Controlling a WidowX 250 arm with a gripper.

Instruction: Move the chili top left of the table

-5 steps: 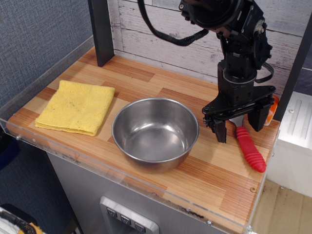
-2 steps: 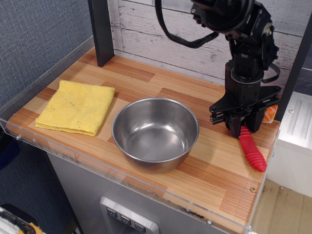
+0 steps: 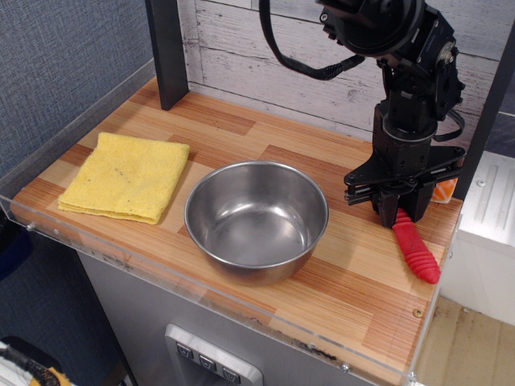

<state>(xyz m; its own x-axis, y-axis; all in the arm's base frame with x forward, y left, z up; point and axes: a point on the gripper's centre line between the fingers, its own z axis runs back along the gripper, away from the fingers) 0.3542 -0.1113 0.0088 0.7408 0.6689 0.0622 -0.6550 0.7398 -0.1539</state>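
Here's the chili (image 3: 415,252), a ribbed, tapered bright-red handle lying at the right side of the frame, near the desk's (image 3: 241,129) right edge, its upper end tucked under the black hand (image 3: 400,212) so that the metal end is hidden. The hand sits low over that upper end with its fingers drawn close together around it, and it looks clenched on the chili, which lies flat on the wood. Just left, centre frame, a steel bowl (image 3: 257,218) stands between the chili and the upper-left corner. Further left, a folded yellow cloth (image 3: 126,176) lies near the left rim, and a dark post (image 3: 166,51) rises at the upper left. An orange-and-white block (image 3: 445,188) peeks out behind the hand. Against a second ago, the fingers, then spread wide above the handle, have closed in and dropped onto it; bowl and cloth are unmoved.
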